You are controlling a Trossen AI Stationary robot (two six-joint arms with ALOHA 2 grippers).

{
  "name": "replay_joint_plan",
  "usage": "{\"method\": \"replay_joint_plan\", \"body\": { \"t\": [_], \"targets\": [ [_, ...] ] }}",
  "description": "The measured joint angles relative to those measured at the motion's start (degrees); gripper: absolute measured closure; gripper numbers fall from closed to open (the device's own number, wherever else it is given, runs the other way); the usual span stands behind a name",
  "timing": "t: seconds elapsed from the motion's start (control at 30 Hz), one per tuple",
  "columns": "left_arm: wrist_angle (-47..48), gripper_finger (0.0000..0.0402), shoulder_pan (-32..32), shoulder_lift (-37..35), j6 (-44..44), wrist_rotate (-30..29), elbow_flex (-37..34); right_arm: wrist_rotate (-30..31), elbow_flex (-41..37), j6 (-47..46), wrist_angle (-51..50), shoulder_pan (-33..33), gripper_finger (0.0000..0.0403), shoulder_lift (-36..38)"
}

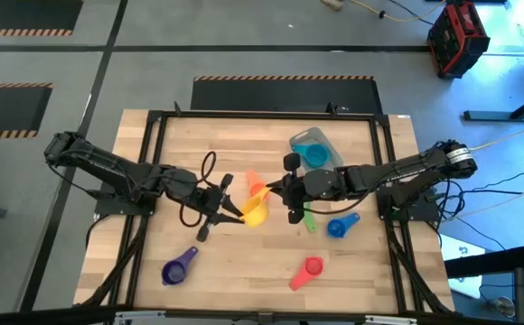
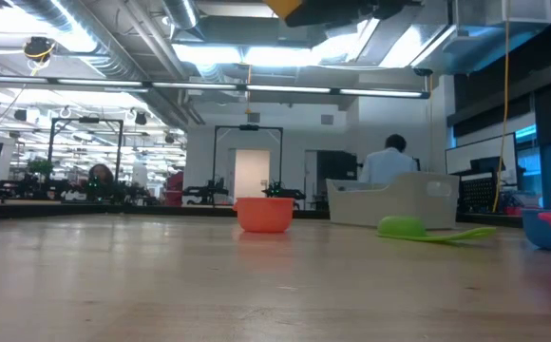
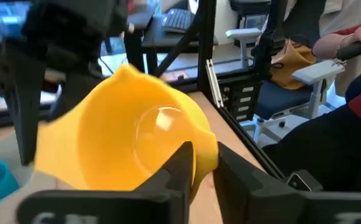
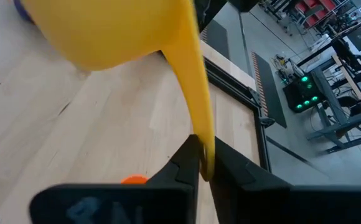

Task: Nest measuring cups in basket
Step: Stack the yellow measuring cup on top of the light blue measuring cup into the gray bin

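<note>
Both grippers are shut on the yellow cup (image 1: 257, 213), which hangs in the air above mid-table; the low view catches it at the top edge (image 2: 285, 8). My left gripper (image 1: 240, 212) comes from the left, my right gripper (image 1: 276, 191) from the right. The orange cup (image 1: 254, 184) stands rim up on the table just beyond. The green cup (image 1: 309, 218) lies bowl down. Dark blue (image 1: 338, 227), red (image 1: 309, 270) and purple (image 1: 179, 269) cups lie toward the near side. The basket (image 1: 327, 144) at the far right holds the light blue cup (image 1: 313, 153). My left gripper (image 3: 204, 174) grips the yellow cup's bowl at its rim wall (image 3: 204, 152), one finger inside the bowl and one outside. It comes roughly level from the table's left. The cup is lifted clear. My right gripper (image 4: 204, 165) pinches the cup's flat handle near its free end (image 4: 205, 146) between both fingers, coming from the table's right; the bowl (image 4: 106, 31) sits beyond the fingers, clear of the table.
A dark frame runs around the wooden table top (image 1: 154, 181). There is bare wood at the near left and near middle. People sit at desks in the room beyond the table, and a person's sleeve shows in the left wrist view.
</note>
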State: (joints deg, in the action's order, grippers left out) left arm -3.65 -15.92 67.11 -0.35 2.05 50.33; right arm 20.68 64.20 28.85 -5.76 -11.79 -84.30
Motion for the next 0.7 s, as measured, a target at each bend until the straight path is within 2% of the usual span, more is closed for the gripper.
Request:
{"method": "replay_joint_plan", "body": {
  "t": [0.07, 0.4, 0.53, 0.7],
  "targets": [
    [-0.2, 0.0374, 0.0, 0.0, 0.6, -0.1, 0.0, 0.0, 0.0, 0.0, 0.0, 0.0, 0.0362, 0.0],
    [0.0, 0.0374, 0.0, 0.0, 0.5, -0.5, 0.0, 0.1, 0.0, -0.1, -0.3, 0.0, 0.0348, 0.0],
    [0.4, 0.0374, 0.0, 0.1, 0.3, -1.1, -0.2, 0.2, 0.0, -0.2, -0.1, 0.0, 0.0314, 0.1],
    [0.4, 0.0376, 0.0, 0.1, 0.4, -1.1, -0.2, 0.8, 0.0, -0.3, -1.0, -0.1, 0.0252, 0.3]
  ]
}}
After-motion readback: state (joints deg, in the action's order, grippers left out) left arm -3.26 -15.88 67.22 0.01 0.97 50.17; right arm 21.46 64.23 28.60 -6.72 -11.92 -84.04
